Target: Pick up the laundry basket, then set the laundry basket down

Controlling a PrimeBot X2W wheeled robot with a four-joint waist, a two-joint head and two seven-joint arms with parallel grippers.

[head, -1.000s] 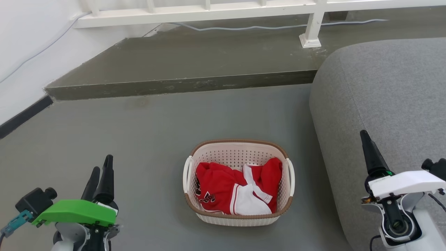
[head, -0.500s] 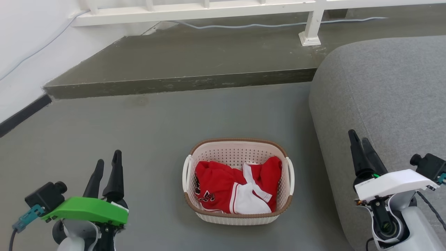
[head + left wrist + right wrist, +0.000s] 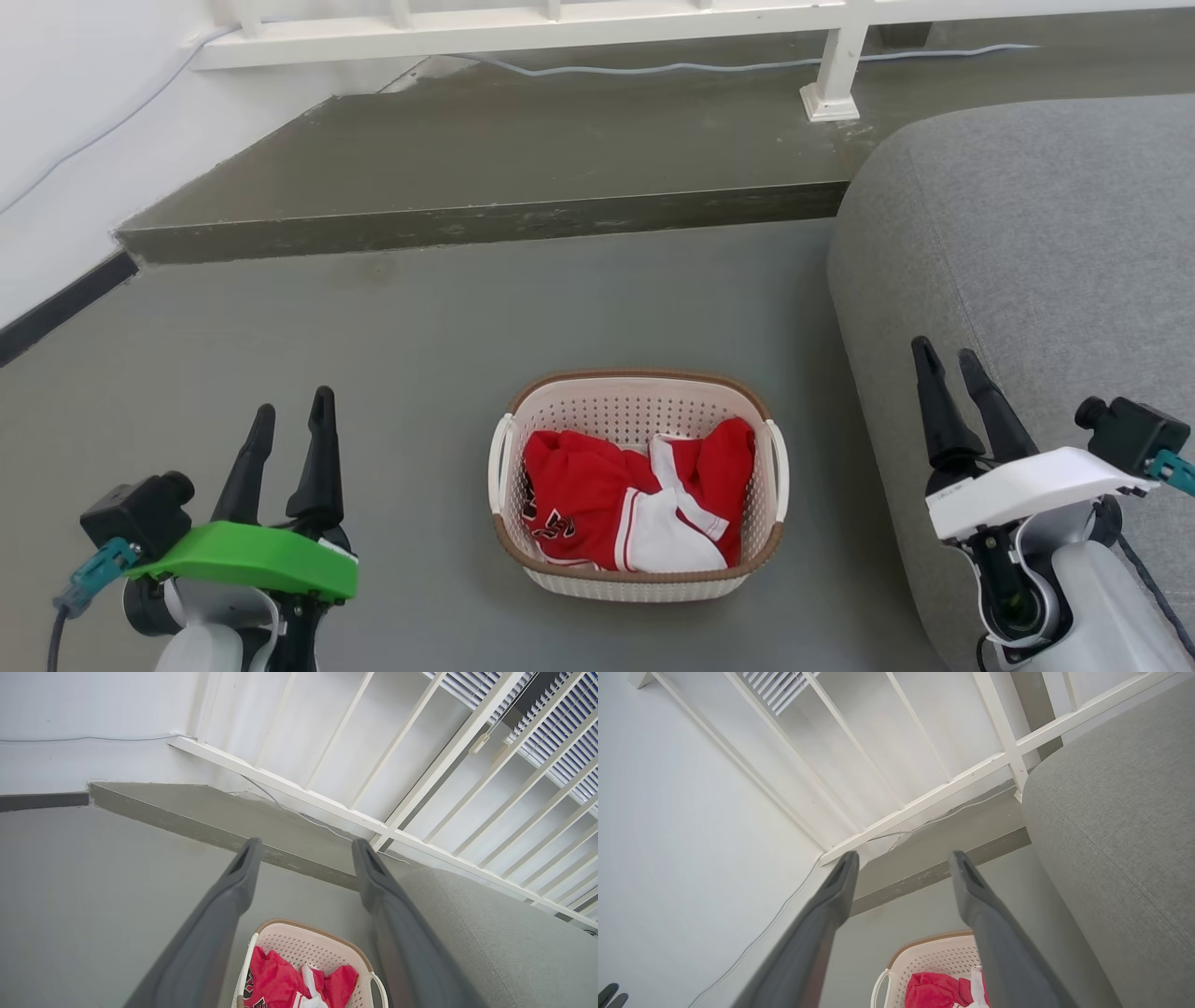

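The laundry basket (image 3: 635, 411) sits between left gripper (image 3: 294, 403) and right gripper (image 3: 945, 350), both parted, empty; wrist views add blinds (image 3: 556, 718) beyond them

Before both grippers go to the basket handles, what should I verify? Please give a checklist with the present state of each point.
1. Left gripper open: ok.
2. Right gripper open: ok.
3. Laundry basket upright on the floor: ok.
4. Left handle and right handle free of the red and white clothes: ok.
5. Grippers at the handles: not ok, both stand apart from the basket.
6. Room for a gripper between right handle and grey sofa: cannot tell.
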